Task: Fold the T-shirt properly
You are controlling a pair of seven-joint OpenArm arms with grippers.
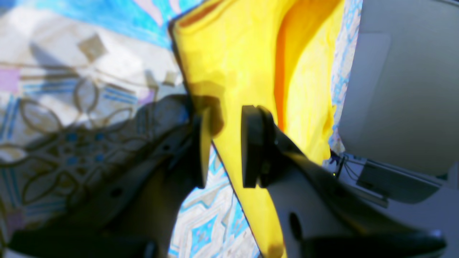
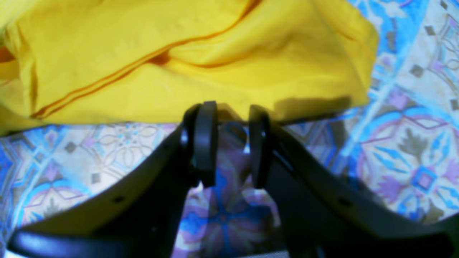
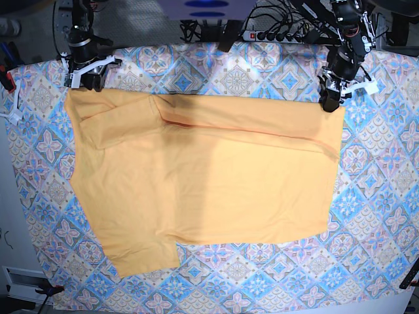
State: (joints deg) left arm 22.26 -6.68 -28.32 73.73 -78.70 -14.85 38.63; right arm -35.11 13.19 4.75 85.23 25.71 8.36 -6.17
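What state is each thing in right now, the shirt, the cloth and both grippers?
T-shirt: spread flat, far edge folded over.
Left gripper: part open, just above the shirt's edge near the corner, holding nothing.
Right gripper: open, at the shirt's edge, holding nothing.
Cloth: flat under the shirt.

A tile-patterned cloth (image 3: 380,196) covers the table; cables (image 3: 275,29) behind.
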